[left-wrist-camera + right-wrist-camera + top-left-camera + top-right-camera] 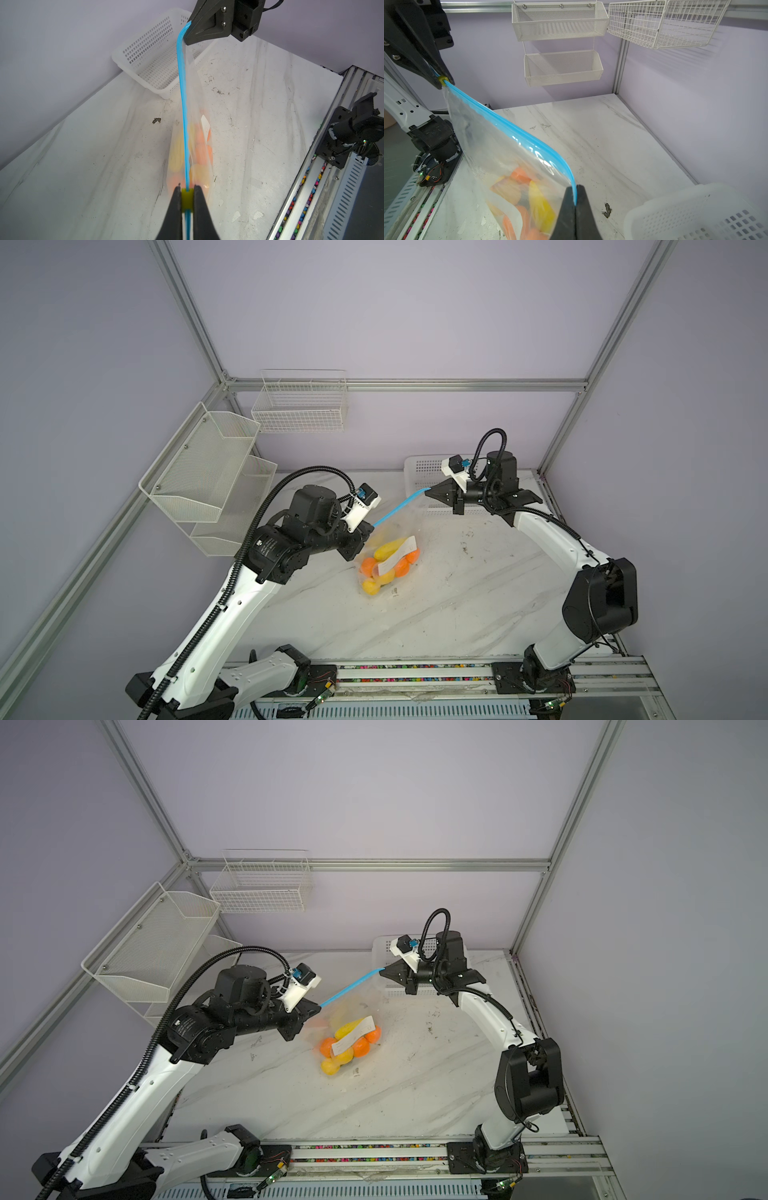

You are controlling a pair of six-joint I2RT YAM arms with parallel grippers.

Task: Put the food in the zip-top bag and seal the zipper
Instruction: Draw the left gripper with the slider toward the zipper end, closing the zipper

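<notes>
I see the left gripper (187, 189) pinching the yellow slider (187, 200), and the right gripper (575, 194) pinching the other end of the zipper (182, 99). The bag (481, 141) with the food (368, 566) inside hangs between them, over the middle of the bench (457, 605).

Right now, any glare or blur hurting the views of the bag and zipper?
Right wrist view: white glare streaks on the zipper, food hazy through the zip-top bag; left wrist view: left gripper close to the lens and soft, zipper sharp; both top views: even light, clear bag film nearly vanishes against the table, corners slightly darkened.
</notes>
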